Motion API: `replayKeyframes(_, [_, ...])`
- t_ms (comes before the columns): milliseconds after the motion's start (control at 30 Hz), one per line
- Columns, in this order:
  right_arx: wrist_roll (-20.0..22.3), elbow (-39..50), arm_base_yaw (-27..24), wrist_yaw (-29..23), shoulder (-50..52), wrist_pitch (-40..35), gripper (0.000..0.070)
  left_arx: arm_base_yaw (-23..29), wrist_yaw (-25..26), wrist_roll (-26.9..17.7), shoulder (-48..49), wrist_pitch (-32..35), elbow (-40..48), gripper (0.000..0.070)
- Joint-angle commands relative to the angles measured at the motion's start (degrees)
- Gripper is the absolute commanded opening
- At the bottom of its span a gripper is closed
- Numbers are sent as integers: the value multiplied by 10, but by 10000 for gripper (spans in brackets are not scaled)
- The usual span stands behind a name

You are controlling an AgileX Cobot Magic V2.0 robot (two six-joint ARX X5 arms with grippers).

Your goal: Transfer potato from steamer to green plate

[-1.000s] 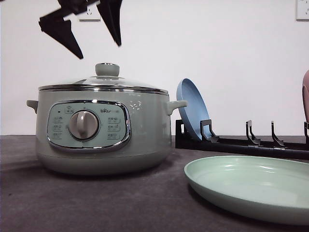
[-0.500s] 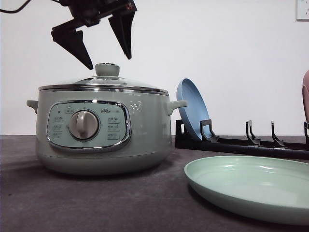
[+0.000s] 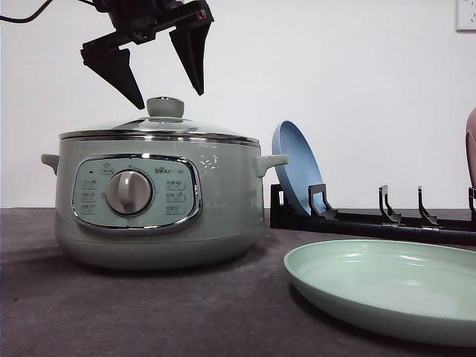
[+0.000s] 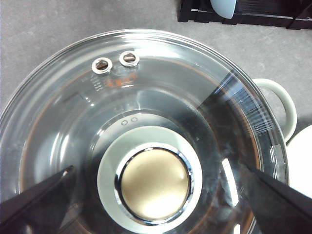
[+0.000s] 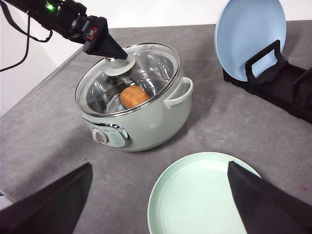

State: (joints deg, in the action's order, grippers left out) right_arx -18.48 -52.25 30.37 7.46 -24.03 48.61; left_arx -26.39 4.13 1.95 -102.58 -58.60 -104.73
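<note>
Steamer (image 3: 158, 197) as landmark. Left gripper (image 3: 169, 95) now hanging right over lid knob (image 3: 165, 107), lower than 1 s ago & shifted a touch toward the plate side; barely changed vs 0.5 s ago, so descent looks nearly done. Jaws spread wide, holding nothing, tips flanking the knob from above, not yet touching it. Left wrist view agrees: knob (image 4: 154, 182) centred between the two dark jaw tips, glass lid (image 4: 146, 97) below.

Lid still seated on steamer rim, so potato (image 5: 135, 96) still inside, seen through the glass in right wrist view, sitting a bit off-centre toward the handle (image 5: 179, 92) side.

Meaning for task: prob. lid-removal step, early on; a short drop more, then close on knob & lift. Nothing of the transfer itself done yet.

Right gripper (image 5: 156, 195) up high on the near side of steamer, above green plate (image 5: 204, 195); jaws wide apart, empty (looks parked, waiting its turn). Green plate flat on surface (image 3: 149, 312) just beside steamer, bare, ready to receive. Blue plate (image 3: 296, 175) upright in black rack (image 3: 372, 219) behind the green plate, out of the way.

Risk, as a guess: knob smooth & round, off-centre pinch could slip.
</note>
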Motion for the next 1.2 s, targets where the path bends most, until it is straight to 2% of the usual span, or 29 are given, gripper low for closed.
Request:
replayKeyframes(0, [-6,-8,3,-2,-2,-3,560,-4,-4,-8,-18,2,-16,700])
replayKeyframes(233, [-6,-8,3,-2,-2,-1,560,-5,-4,0,-29,-4,-16,698])
replayKeyframes(500, [-6,-8,3,-2,-2,-1,560,-7,-17,0,-35,-5,-16,447])
replayKeyframes(633, [-5,-8,3,-2,-2,-1,560,-7,-34,2,-35,-15,-16,375])
replayKeyframes(800, [-4,-8,3,-4,-2,-1,560,-7,-34,2,-35,-17,-16,229])
replayKeyframes(967, [-4,-8,3,-4,-2,-1,560,-7,-34,2,-35,-14,-16,201])
replayKeyframes(1100, [-4,-8,3,-4,-2,-1,560,-7,-34,2,-35,-15,-16,13])
replayKeyframes(1167, [-4,-8,3,-4,-2,-1,560,-7,-34,2,-35,-15,-16,0])
